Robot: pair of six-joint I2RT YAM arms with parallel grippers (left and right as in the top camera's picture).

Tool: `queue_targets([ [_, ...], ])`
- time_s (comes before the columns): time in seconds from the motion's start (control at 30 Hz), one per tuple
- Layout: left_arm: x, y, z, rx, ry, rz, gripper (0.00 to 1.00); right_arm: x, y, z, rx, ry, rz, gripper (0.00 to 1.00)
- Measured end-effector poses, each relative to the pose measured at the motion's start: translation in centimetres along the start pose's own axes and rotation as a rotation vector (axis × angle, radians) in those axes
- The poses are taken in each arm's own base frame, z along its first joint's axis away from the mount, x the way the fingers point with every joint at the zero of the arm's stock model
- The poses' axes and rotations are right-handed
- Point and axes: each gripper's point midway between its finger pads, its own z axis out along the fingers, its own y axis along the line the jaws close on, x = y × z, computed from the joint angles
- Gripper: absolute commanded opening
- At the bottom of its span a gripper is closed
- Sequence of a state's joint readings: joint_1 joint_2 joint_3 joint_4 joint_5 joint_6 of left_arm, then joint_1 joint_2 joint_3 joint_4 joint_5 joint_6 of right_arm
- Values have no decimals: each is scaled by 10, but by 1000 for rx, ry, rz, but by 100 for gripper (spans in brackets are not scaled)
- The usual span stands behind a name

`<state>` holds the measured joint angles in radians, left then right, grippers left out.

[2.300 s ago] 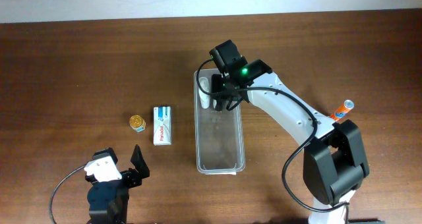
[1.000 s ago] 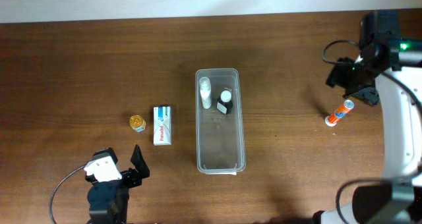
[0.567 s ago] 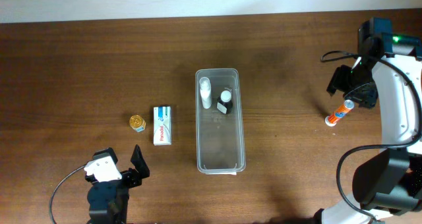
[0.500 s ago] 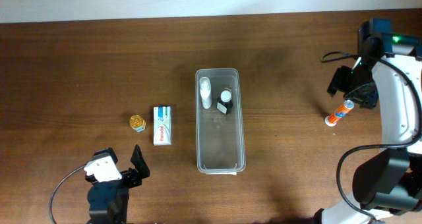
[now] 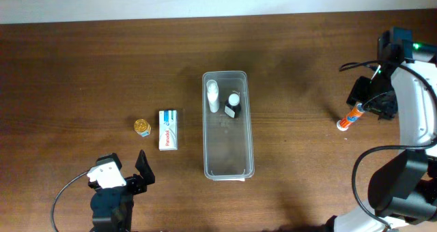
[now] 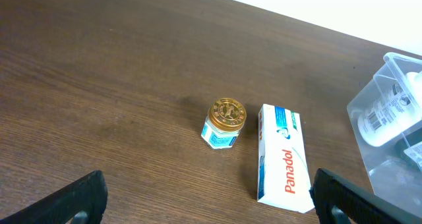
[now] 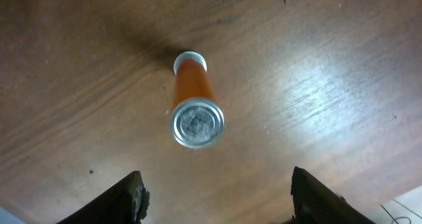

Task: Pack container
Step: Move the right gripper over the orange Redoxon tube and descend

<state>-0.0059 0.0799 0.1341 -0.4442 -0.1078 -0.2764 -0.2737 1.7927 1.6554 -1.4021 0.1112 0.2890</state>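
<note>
Container: long clear plastic bin (image 5: 229, 153) with rounded corners, lengthwise on the brown wooden desk (image 5: 95, 61). Its far end holds a white bottle (image 5: 213, 95) and a small dark bottle with a white cap (image 5: 233, 105); its near end is bare.
Orange tube (image 7: 196, 105): well right of the container, seemingly upright with its silver end up, which suits a grasp from above.
Right fingers (image 7: 128, 199): spread wide, empty, poised above the tube, which shows between them untouched. The container lies far to their left.
Left fingers (image 6: 79, 197): wide, empty, near-left of the container, facing the waiting items.
Waiting items: white-and-blue Panadol box (image 5: 168, 129) just left of the container; gold-lidded jar (image 5: 141, 127) beyond it.
Likely step: descend and close on the tube.
</note>
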Motion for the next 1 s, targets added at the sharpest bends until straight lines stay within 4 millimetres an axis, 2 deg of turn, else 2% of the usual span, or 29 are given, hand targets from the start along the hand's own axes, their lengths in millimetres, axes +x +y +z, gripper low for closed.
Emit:
queue_targets([
  [0.4, 0, 0, 0, 0, 0, 0, 99, -3, 4, 26, -11, -11, 0, 55],
  [0.57, 0, 0, 0, 0, 0, 0, 99, -16, -1, 28, -22, -53, 28, 51],
  [1.0, 0, 0, 0, 0, 0, 0, 99, -18, -1, 28, -48, -53, 44, 32],
])
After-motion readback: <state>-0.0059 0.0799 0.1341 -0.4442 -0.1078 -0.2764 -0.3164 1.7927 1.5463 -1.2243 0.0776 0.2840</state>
